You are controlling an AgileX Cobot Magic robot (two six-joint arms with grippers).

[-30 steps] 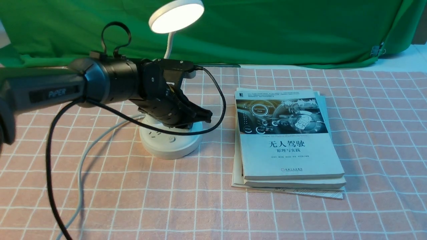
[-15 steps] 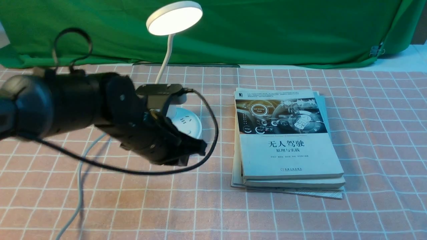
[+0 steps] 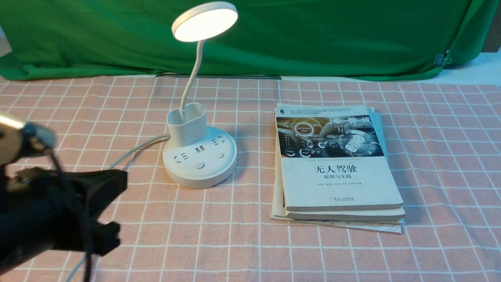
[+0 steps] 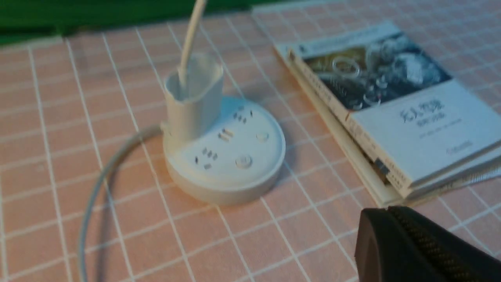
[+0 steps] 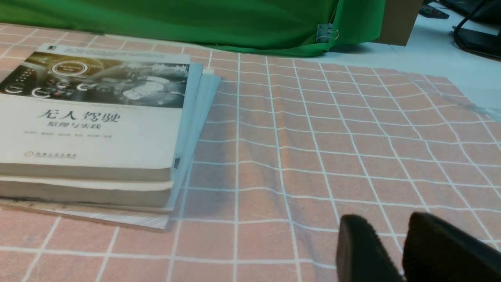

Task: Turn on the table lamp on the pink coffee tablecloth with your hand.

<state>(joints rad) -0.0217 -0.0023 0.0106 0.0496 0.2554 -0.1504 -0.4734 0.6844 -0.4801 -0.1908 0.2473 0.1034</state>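
The white table lamp (image 3: 199,158) stands on the pink coffee tablecloth (image 3: 438,164), left of centre. Its round head (image 3: 205,19) glows. Its base with sockets and buttons also shows in the left wrist view (image 4: 231,156). My left gripper (image 3: 111,237) is raised at the near left, well apart from the lamp base and blurred. In the left wrist view (image 4: 385,213) its jaws are pressed together and hold nothing. My right gripper (image 5: 387,223) is out of the front view. It hovers over bare cloth with a small gap between its fingers, and it is empty.
A stack of books (image 3: 336,164) lies right of the lamp and shows in both wrist views (image 4: 391,102) (image 5: 90,117). The lamp's white cord (image 3: 133,150) runs toward the near left. A green backdrop cloth (image 3: 313,35) hangs at the far edge.
My left arm has pulled back from over the lamp base to the near left corner, uncovering the base. The lamp head stays lit throughout.
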